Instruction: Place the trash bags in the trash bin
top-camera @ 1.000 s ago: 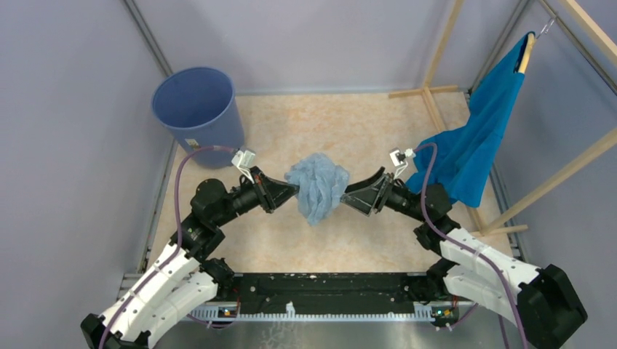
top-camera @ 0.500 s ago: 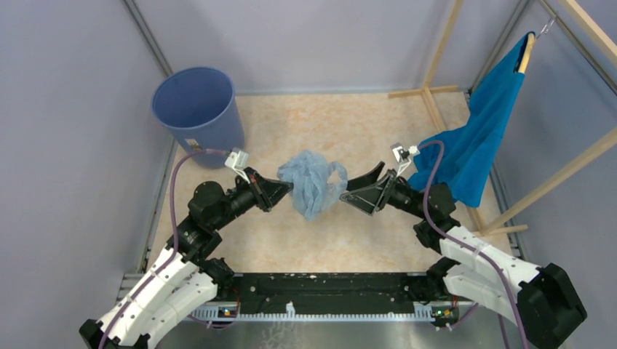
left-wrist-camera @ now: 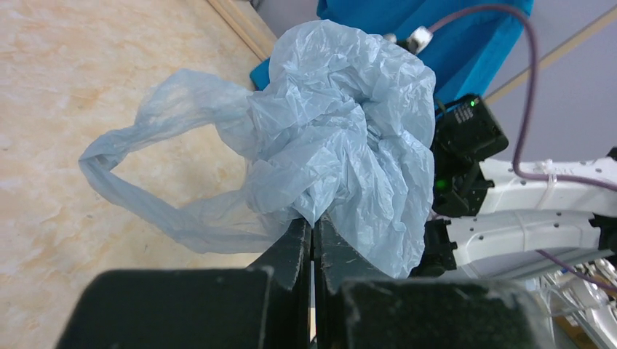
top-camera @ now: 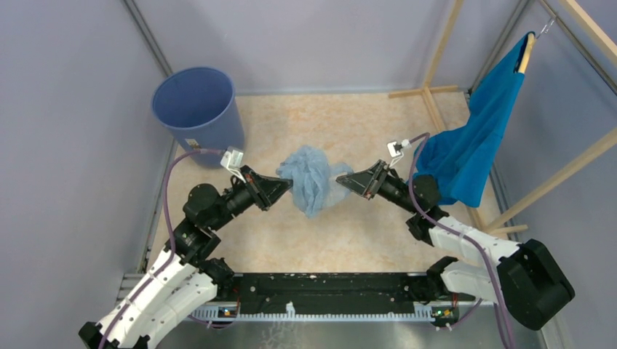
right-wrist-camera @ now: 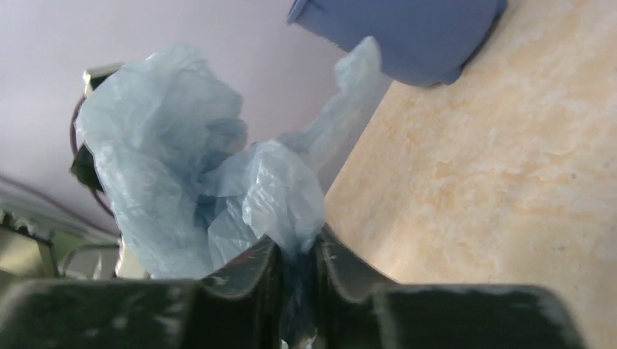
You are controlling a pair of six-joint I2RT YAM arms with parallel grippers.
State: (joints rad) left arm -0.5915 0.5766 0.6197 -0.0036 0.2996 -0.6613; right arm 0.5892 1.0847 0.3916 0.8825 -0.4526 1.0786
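Observation:
A crumpled pale-blue trash bag hangs above the middle of the table between both arms. My left gripper is shut on its left side; the left wrist view shows the film pinched at the tips of my left gripper. My right gripper is shut on the bag's right side, with film bunched between the tips of my right gripper. A loose handle loop droops toward the table. The round blue trash bin stands at the far left, seen also as the trash bin.
A teal-blue cloth hangs from a wooden hanger on a wooden frame at the right, close behind my right arm. Grey walls enclose the beige table on the left and back.
My right gripper moved toward the back and shut on the bag; it stood open before. The bag and my left gripper shifted slightly up and left.

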